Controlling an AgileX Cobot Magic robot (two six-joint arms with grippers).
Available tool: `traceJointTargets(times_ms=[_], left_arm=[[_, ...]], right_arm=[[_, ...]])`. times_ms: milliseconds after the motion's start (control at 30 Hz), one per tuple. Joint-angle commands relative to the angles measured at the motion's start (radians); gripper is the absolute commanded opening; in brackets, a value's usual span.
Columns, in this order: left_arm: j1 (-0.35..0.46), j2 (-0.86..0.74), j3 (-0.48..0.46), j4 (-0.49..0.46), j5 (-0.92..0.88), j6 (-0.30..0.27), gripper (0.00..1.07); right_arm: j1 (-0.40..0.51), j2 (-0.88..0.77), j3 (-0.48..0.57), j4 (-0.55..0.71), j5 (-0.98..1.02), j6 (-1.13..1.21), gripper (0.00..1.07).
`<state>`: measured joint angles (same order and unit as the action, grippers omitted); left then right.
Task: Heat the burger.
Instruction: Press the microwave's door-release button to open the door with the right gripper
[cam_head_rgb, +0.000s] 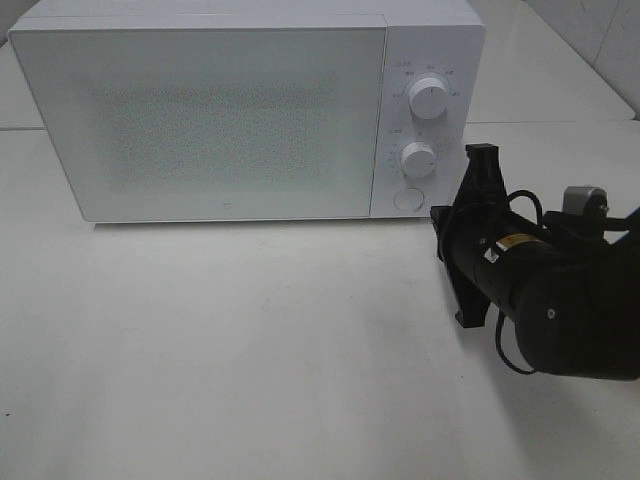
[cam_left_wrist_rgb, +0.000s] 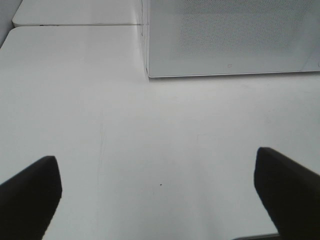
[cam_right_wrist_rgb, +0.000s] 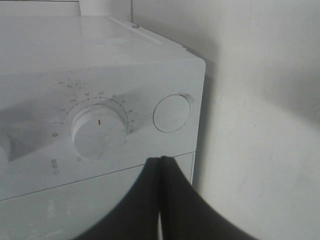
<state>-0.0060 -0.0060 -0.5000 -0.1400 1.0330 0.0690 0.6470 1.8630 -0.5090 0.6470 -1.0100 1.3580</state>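
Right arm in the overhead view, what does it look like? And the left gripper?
The right arm is a bulky, rounded black housing with a small yellow label, a looping black cable and a grey metal piece behind. The left gripper shows two blunt matte black fingers.

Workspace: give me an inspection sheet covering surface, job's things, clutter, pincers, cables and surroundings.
Surface: white table, faint scuffs.
Job's things: burger not in view; microwave door shut, frosted, inside hidden; upper dial, lower dial and round button on its panel.
Clutter: nothing seen.
Pincers: left pincer open, above the table, holding nothing; right pincer shut, empty, pointed at the panel, contact not clear.
Cables: black cable looped beside the right arm.
Surroundings: tiled wall behind, at right.
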Motion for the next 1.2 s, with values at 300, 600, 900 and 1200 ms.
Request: traceJointTargets(times_ms=[300,600,900,1200], left_arm=[[-0.004,-0.021,0.004,-0.004,-0.005,-0.006,1.00],[-0.004,-0.021,0.004,-0.003,-0.005,-0.005,1.00],[-0.004,-0.021,0.004,-0.003,-0.005,-0.005,1.00],[-0.004,-0.021,0.004,-0.003,-0.005,-0.005,1.00]], right_arm=[[-0.032,0.119,-0.145,-0.011,0.065,-0.016,0.00],[-0.075,0.166,-0.232,0.006,0.089,-0.047,0.01],[-0.077,0.213,-0.285,0.035,0.120,-0.047,0.00],[-0.100,0.228,-0.314,0.030,0.135,-0.069,0.00]])
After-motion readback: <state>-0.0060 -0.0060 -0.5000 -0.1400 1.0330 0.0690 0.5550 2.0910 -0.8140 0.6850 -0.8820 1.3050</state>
